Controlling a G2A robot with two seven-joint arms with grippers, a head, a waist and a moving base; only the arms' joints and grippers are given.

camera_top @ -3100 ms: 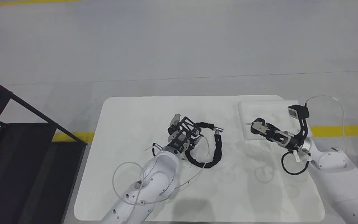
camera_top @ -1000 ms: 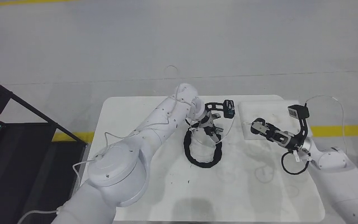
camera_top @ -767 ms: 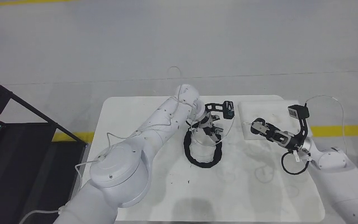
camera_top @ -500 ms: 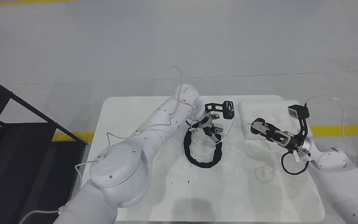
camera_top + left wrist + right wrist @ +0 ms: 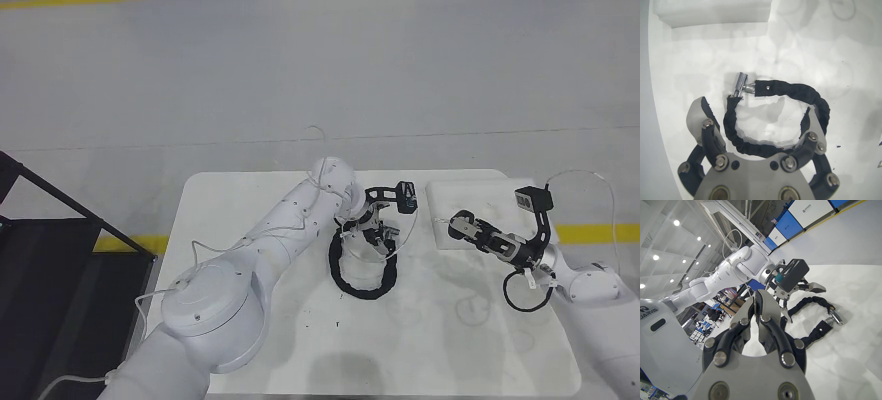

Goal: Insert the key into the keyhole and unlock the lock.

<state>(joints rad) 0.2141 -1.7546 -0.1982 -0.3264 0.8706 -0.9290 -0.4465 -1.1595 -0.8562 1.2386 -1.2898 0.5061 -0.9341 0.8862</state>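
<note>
— Black fabric is sleeving the chain [image 5: 806, 91], which is lying in a loop mid-table with its chrome lock [image 5: 740, 82] joining the ends.
— And the left gripper [image 5: 755, 106]?
— It is hanging over the loop, fingers spread wide, gripping nothing.
— The tray [image 5: 470, 195]?
— It is sitting at the table's [image 5: 470, 340] far right corner. The right gripper [image 5: 756, 294] is hovering over it, fingers pressed together. Whether they are pinching a key, I can't tell.
— Room?
— Bare table is lying open before the loop.
— Changes?
— The left arm is now arching in from the far side, and the right arm is staying put.
</note>
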